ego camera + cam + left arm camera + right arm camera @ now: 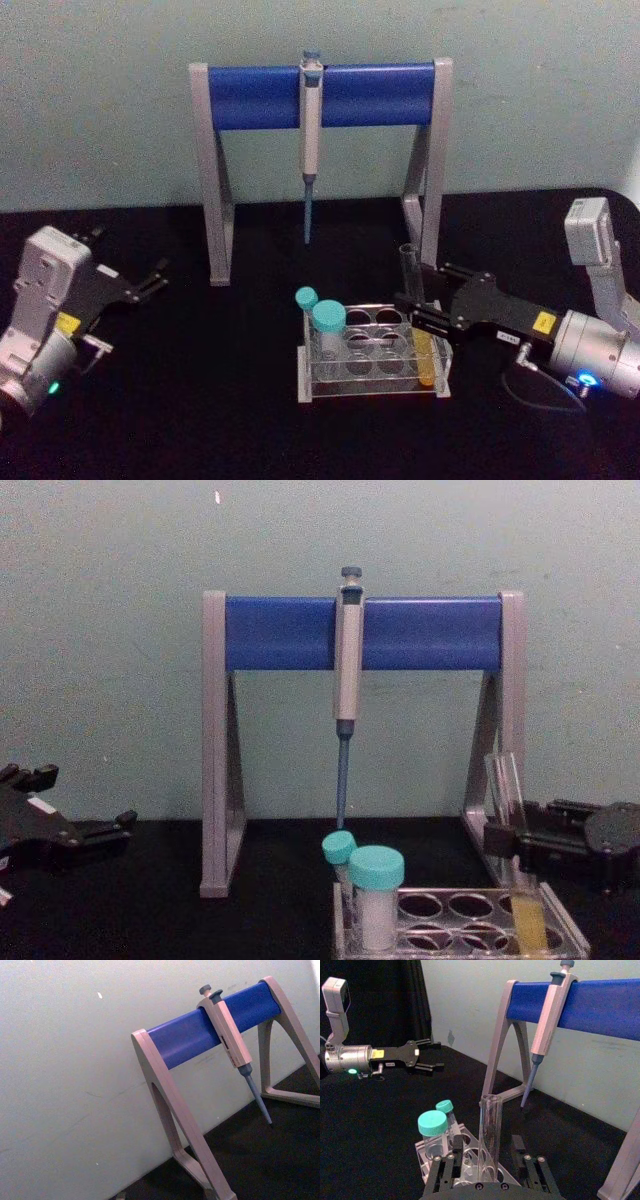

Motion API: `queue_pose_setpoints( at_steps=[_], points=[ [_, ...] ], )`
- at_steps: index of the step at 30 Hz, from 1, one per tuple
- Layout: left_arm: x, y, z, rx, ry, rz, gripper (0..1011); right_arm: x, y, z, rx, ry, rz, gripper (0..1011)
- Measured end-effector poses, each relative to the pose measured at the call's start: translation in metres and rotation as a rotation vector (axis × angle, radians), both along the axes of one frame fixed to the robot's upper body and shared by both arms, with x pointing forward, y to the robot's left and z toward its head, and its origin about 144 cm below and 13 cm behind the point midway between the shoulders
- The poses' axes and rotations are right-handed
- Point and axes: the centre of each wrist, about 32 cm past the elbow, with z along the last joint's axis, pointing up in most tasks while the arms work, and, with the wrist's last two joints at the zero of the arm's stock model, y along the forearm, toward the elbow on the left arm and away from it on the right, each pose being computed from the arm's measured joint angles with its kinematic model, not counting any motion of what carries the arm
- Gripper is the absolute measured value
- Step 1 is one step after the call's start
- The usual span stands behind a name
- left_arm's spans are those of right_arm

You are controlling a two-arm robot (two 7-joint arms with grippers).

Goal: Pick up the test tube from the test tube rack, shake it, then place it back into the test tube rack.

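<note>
**Bench holdings, listed from left to right**

1. Left gripper (152,281). We find it at the left of the black table (200,400), well apart from everything else. Its fingers stand spread and hold nothing. Bare tabletop lies between it and the rack.

2. Pipette stand (320,95). Grey legs and a blue crossbar, at the far side against the pale wall. A pipette (310,140) hangs from the middle of the bar, tip down, above the table behind the rack.

3. Teal-capped tubes (327,325). We count two, standing upright in the left end of the rack, one behind the other.

4. Test tube rack (372,350). Clear plastic, near the middle of the table, in front of the stand's right half. Several holes in its middle are unfilled.

5. Test tube (418,320). Upright in the rack's right end, at the near corner, with yellow-orange liquid in its lower part. Its open top rises well above the rack and the capped tubes.

6. Right gripper (412,295). It reaches in from the right at the height of the tube's upper half. From the wrist view we see the tube standing between its two fingers, which are parted; we cannot tell whether either finger touches the glass. The right stand leg stands just behind the gripper; open table lies to its near side and right.
</note>
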Motion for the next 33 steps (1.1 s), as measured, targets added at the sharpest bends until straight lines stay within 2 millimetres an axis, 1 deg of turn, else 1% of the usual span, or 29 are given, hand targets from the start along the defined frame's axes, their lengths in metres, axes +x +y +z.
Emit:
queue_pose_setpoints(
  at_steps=[1,3,4,7,8,10,13,14,25,33],
  points=[
    [0.0,0.0,0.0,0.0,0.0,0.0,1001,0.0,0.0,0.0,0.0,0.0,0.0,594],
    [0.0,0.0,0.0,0.0,0.0,0.0,1001,0.0,0.0,0.0,0.001,-0.001,0.0,699],
    [0.0,0.0,0.0,0.0,0.0,0.0,1001,0.0,0.0,0.0,0.001,-0.001,0.0,717],
    [0.0,0.0,0.0,0.0,0.0,0.0,1001,0.0,0.0,0.0,0.002,-0.001,0.0,815],
    [0.0,0.0,0.0,0.0,0.0,0.0,1001,0.0,0.0,0.0,0.002,-0.001,0.0,867],
    [0.0,0.0,0.0,0.0,0.0,0.0,1001,0.0,0.0,0.0,0.002,-0.001,0.0,885],
    [0.0,0.0,0.0,0.0,0.0,0.0,1001,0.0,0.0,0.001,0.003,-0.002,0.0,978],
    [0.0,0.0,0.0,0.0,0.0,0.0,1001,0.0,0.0,0.001,0.003,-0.002,0.0,993],
    [0.0,0.0,0.0,0.0,0.0,0.0,1001,0.0,0.0,0.001,0.005,-0.012,0.002,1000],
    [0.0,0.0,0.0,0.0,0.0,0.0,1001,-0.01,0.0,0.01,0.04,-0.132,-0.02,1000]
  ],
)
